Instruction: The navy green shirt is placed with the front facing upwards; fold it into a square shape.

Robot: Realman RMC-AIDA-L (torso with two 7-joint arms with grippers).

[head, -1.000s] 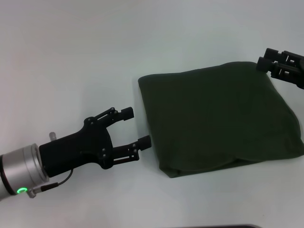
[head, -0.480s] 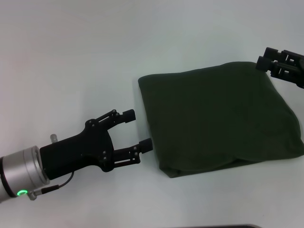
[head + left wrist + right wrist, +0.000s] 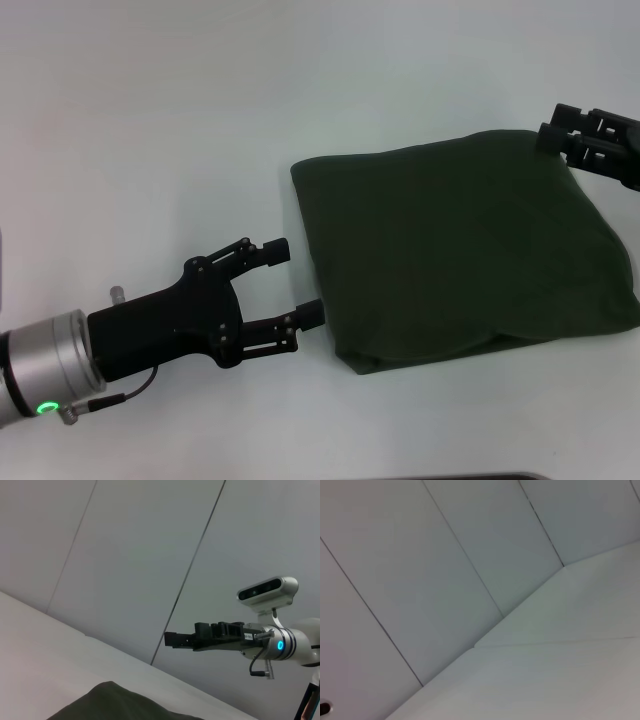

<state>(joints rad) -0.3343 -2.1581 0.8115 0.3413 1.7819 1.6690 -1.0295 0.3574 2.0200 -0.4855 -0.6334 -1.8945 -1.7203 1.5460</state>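
A: Item one, the navy green shirt (image 3: 460,250). Location and condition?

B: Lies on the white table (image 3: 150,120), toward the robot's right of centre. Folded into a rough, rounded square, plain green side up, no lettering showing. The near edge shows stacked layers with a slight overhang, and the fold bulges rather than lying flat. The left wrist view catches only a dark green hump of it (image 3: 115,705) at the lower edge.

A: Item two, the left gripper (image 3: 300,282).

B: Low over the table at the shirt's left edge, pointing toward it. Fingers spread apart, holding nothing. The nearer fingertip (image 3: 312,314) sits at the cloth's left edge near the front corner, touching or just short of it; which one cannot be told. The farther finger stands just off the cloth.

A: Item three, the right gripper (image 3: 562,138).

B: At the far right corner of the shirt, raised well above the cloth, entering from the right edge of the head view. The left wrist view shows it (image 3: 172,639) side-on above the table; whether its fingers are apart or together cannot be told.

A: Right wrist view?

B: Pale wall panels and table surface, plus a bit of something dark with a pale rim at the lower left edge.
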